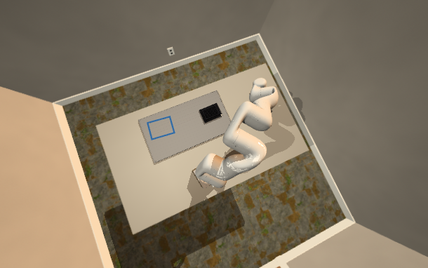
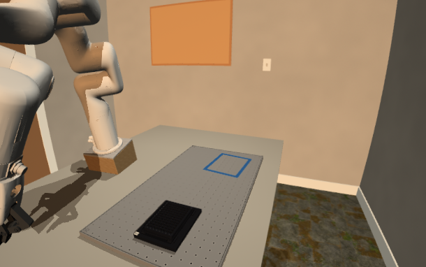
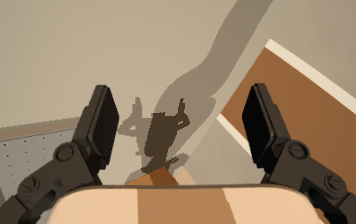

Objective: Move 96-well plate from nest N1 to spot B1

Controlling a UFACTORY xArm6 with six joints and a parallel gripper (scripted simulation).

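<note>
The pale worktop, some brown wood and my own cast shadow fill what I see past my fingers, which stand fully apart with nothing between them.

Off to my left and well apart from them lies the black rectangular 96-well plastic plate (image 2: 170,221), flat and right way up in its dark plate nest (image 2: 156,241) at the near end of the grey perforated metal deck (image 2: 223,203). I judge the plate light and stiff, a thin-walled moulding with smooth, fairly slippery side walls; too hard a squeeze could flex or crack the skirt, and a slack hold could let it tip. The sound place to take it looks to be across the short span, one finger on each long side wall near the middle, so it hangs level and lifts straight out of the nest.

Farther from my fingers than the plate, at the deck's other end, is the blue taped rectangular outline (image 2: 227,165), with no object inside it. Deck and the wooden block (image 2: 111,161) under my arm both rest on the pale grey worktop (image 2: 167,136).
</note>
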